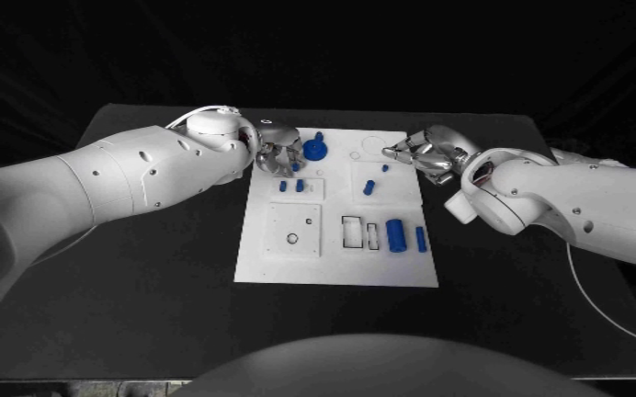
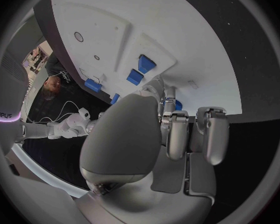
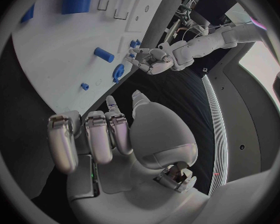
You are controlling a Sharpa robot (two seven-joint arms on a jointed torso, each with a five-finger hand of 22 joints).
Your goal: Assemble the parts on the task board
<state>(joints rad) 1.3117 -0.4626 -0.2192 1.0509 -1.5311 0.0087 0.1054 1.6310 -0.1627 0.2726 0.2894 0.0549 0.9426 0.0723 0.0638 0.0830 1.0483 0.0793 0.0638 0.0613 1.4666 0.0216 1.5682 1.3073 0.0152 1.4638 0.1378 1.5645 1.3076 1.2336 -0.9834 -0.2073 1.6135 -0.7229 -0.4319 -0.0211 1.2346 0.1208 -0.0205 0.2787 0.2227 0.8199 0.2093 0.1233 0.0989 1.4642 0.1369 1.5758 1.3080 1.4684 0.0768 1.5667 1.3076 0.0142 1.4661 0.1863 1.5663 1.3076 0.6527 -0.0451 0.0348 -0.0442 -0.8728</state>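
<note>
I am working in what looks like a robotics lab: I am reaching over a black table (image 1: 159, 268) draped against a black backdrop (image 1: 318, 29). A white task board (image 1: 338, 255) is lying before me, and loose cables (image 3: 199, 25) are hanging beyond the table's edge.

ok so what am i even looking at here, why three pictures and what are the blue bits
It is a two-armed robot at a black table. The square picture looks down from its head; the two round ones come from cameras at each wrist, behind that hand. The left hand and right hand hover at the far end of a white task board. I see a small blue peg in the left hand and nothing in the right. The blue bits are parts to assemble: a large cylinder, a thin bar, a round knob and some smaller pieces.
</note>
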